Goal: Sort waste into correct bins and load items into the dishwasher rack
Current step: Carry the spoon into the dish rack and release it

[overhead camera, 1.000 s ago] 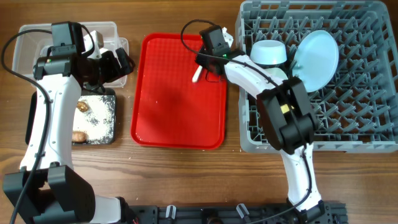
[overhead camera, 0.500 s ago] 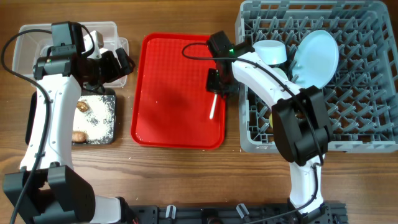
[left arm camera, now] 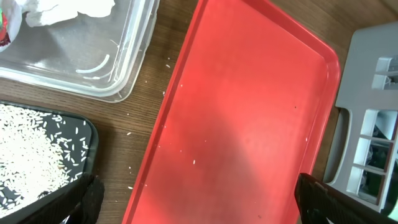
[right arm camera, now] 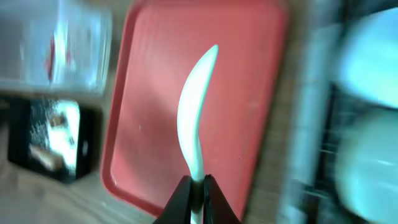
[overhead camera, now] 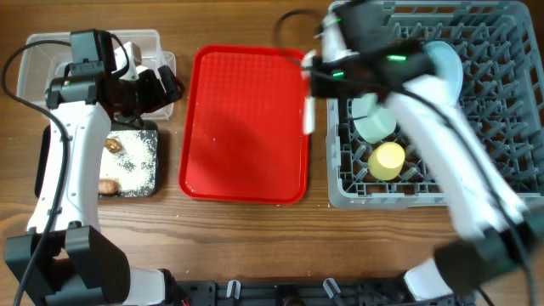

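My right gripper (overhead camera: 311, 89) is shut on the white plastic spoon (right arm camera: 196, 106) at its handle (right arm camera: 198, 186), holding it over the right edge of the red serving tray beside the grey dishwasher rack (overhead camera: 501, 161). The spoon shows as a white blur in the overhead view (overhead camera: 308, 115). The rack holds a light blue plate (overhead camera: 448, 64), a pale bowl (overhead camera: 374, 125) and a yellow cup (overhead camera: 388, 160). My left gripper (overhead camera: 166, 85) is open and empty; its fingers (left arm camera: 81, 199) are over the clear tub's right edge. The clear tub (overhead camera: 51, 59) holds tissue (left arm camera: 62, 9) and a red wrapper (left arm camera: 5, 31). The black tray (overhead camera: 146, 174) holds rice, a brown lump (overhead camera: 111, 145) and a carrot piece (overhead camera: 106, 185).
The red serving tray (overhead camera: 246, 127) lies between the bins and the rack, with a few rice grains on it (left arm camera: 194, 162). Loose grains lie on the wood by the tub (left arm camera: 168, 59). The right arm (overhead camera: 450, 144) stretches across the rack, blurred.
My right arm has swung over the rack and lifted the spoon off the red tray's middle right to above its right edge by the rack. The left arm has not moved.
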{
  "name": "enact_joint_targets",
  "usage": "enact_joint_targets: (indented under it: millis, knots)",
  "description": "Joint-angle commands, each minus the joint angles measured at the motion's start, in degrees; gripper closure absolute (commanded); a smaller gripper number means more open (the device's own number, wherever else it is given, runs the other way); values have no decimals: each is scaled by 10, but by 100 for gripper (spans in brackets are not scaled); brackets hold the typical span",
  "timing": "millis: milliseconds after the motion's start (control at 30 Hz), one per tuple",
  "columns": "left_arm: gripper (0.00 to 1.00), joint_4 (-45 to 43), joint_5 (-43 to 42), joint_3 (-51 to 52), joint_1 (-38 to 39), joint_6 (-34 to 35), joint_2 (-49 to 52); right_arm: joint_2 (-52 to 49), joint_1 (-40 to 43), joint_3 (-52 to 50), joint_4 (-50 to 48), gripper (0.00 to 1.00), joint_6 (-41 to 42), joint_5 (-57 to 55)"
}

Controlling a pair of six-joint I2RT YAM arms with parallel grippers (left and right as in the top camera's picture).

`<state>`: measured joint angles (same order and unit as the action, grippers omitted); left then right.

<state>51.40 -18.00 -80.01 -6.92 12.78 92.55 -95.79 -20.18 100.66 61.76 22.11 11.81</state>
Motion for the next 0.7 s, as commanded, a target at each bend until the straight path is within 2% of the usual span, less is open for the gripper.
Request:
enact_joint_targets:
  millis: [0,133,233,300,400,500,600,633,667]
  knots:
    - [0,-1,1,-11,-2,-3,-10,81,82,7,41,96,72,-88]
    - [0,-1,1,-11,-2,-3,-10,167,195,6,153,96,276,-248]
    - [0,-1,1,-11,-2,-3,-10,182,214,-4,260,96,448,-386]
    - [0,-1,1,-11,-2,-3,-10,181,214,-46,280,96,524,-407]
    - [0,-1,1,-11,-2,-3,-10,177,214,-151,200,96,544,-419]
    - [0,-1,1,-11,-2,-3,-10,163,214,-269,76,96,544,-433]
    - [0,-1,1,-11,-2,-3,-10,142,214,-314,9,96,544,-415]
    - [0,-1,1,-11,-2,-3,-10,134,214,-314,3,94,544,-416]
    - [0,-1,1,-11,-2,-3,-10,131,214,-314,3,86,543,-418]
